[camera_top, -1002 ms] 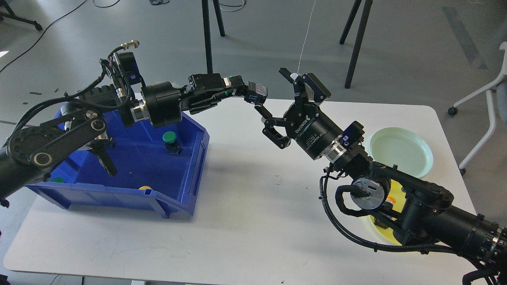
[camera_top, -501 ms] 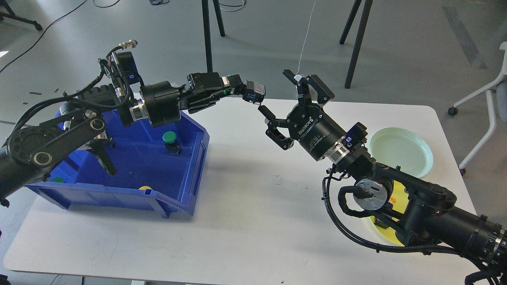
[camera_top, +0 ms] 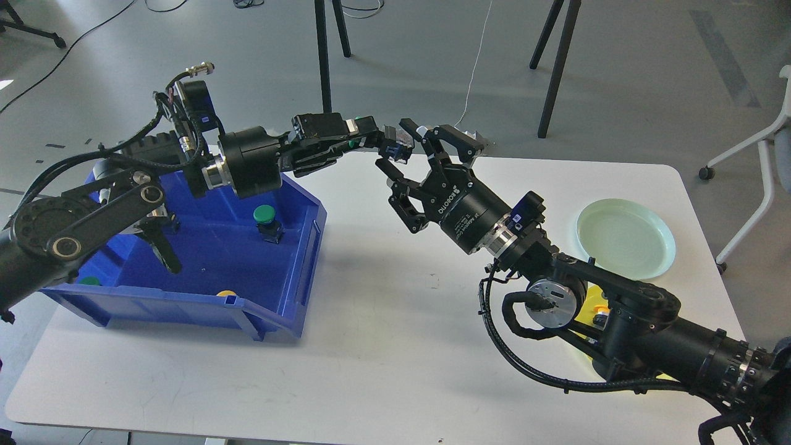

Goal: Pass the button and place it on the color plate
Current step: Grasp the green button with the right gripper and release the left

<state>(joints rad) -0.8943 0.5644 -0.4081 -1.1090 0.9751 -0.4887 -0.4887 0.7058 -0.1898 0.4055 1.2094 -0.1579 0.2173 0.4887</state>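
Blue bin [camera_top: 290,272] holds a green button [camera_top: 264,214].

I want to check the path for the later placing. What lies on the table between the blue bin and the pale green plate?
In the head view, only my two grippers and their arms hang over bare white table between the blue bin and the pale green plate.

Bright even light, sharp focus, soft shadows (slight table [camera_top: 383,346] glare)
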